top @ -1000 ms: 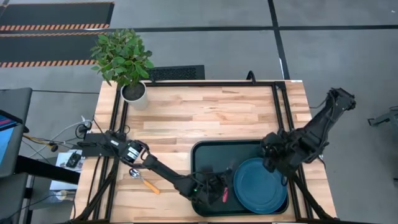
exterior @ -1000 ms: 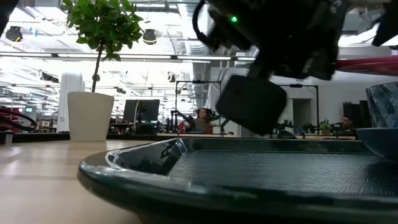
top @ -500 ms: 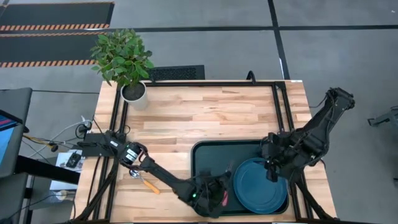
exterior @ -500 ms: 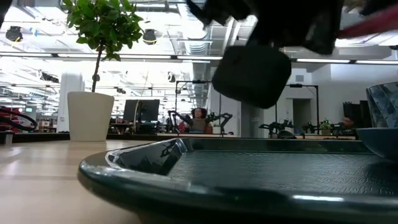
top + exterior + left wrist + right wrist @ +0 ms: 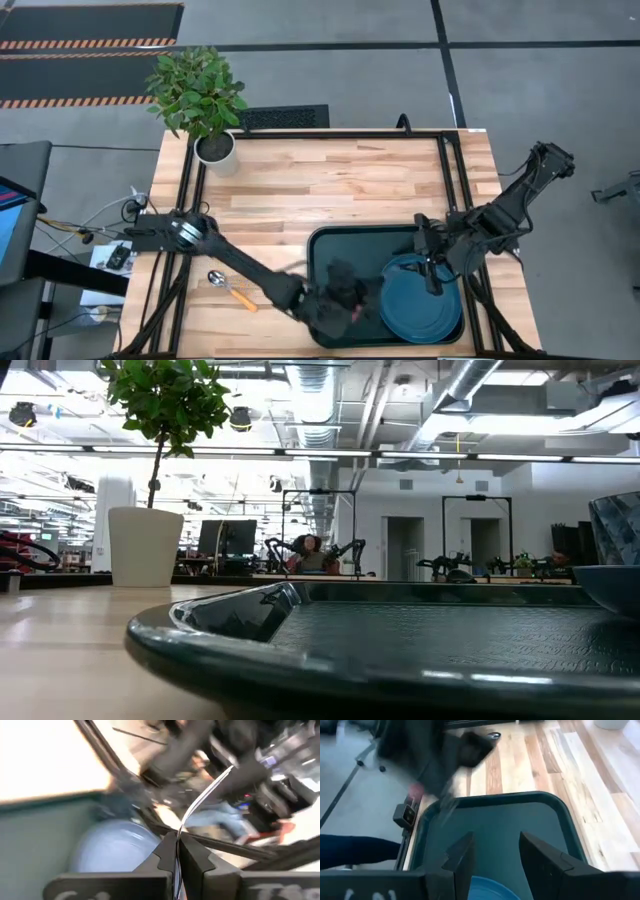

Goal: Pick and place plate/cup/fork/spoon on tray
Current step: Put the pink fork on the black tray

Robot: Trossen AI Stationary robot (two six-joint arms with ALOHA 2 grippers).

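Note:
The dark green tray (image 5: 330, 250) lies at the table's near right, and the teal-blue plate (image 5: 420, 305) lies in its right half. My left gripper (image 5: 343, 292) hovers blurred over the tray's near left part, shut on the fork (image 5: 205, 795). My right gripper (image 5: 495, 855) is open and empty above the plate's far rim; it also shows in the high view (image 5: 430, 268). The spoon (image 5: 230, 288) lies flat on the table left of the tray. A dark see-through cup (image 5: 617, 525) shows at the low view's right edge, by the plate (image 5: 610, 585). My left gripper pinches the fork between its two fingers (image 5: 197, 862). The fork's silver metal end (image 5: 192, 812) curves out beyond the fingertips; the red handle shows beside the fingers. The fork is lifted clear of the tray.
A white plant pot (image 5: 215, 150) with a green plant stands at the table's far left corner. A black frame rail (image 5: 320, 133) runs along the table's edges. Bare wood (image 5: 330, 190) lies between the pot and the tray. A person sits in the room beyond the table (image 5: 305, 550).
My left gripper has risen with the fork from just above the tray and has gone up out of the low view; it stays over the tray's near left part. My right gripper has shifted a little toward the table's left edge over the plate.

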